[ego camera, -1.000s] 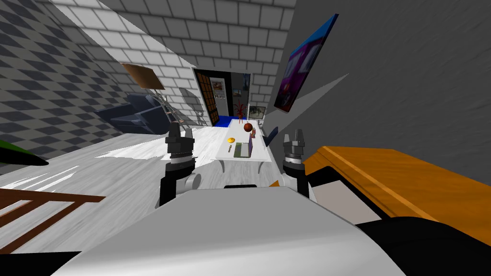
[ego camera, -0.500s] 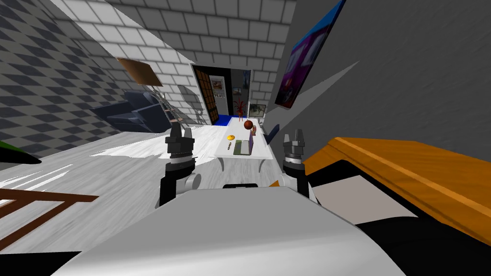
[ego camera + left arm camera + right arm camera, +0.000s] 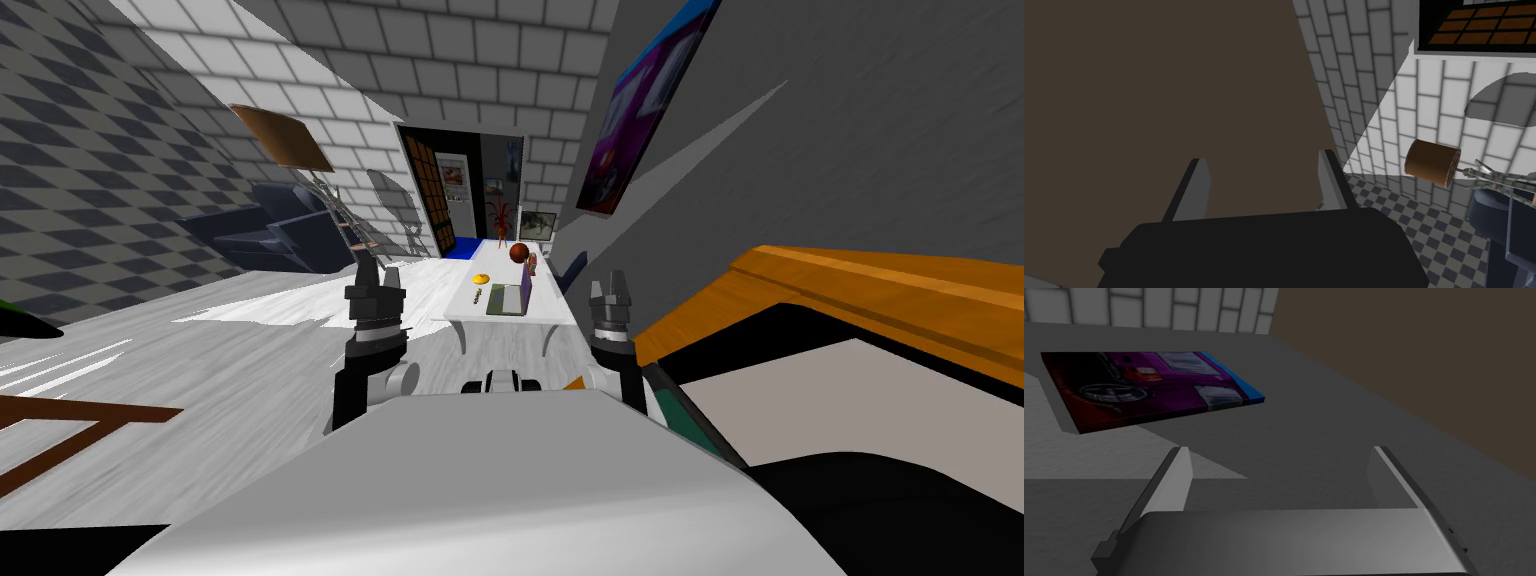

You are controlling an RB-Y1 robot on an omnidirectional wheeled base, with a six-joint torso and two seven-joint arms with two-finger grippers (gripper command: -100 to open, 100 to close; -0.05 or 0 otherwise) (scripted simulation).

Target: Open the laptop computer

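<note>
The laptop is being carried on the counter at frame centre, well ahead of both hands. The left hand and right hand are being held released, and the right is judged slightly nearer.

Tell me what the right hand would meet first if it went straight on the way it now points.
Probably the dark grey wall: the open right hand aims at bare wall beside the purple car picture. Nothing shows in between, though depth is unclear.
</note>
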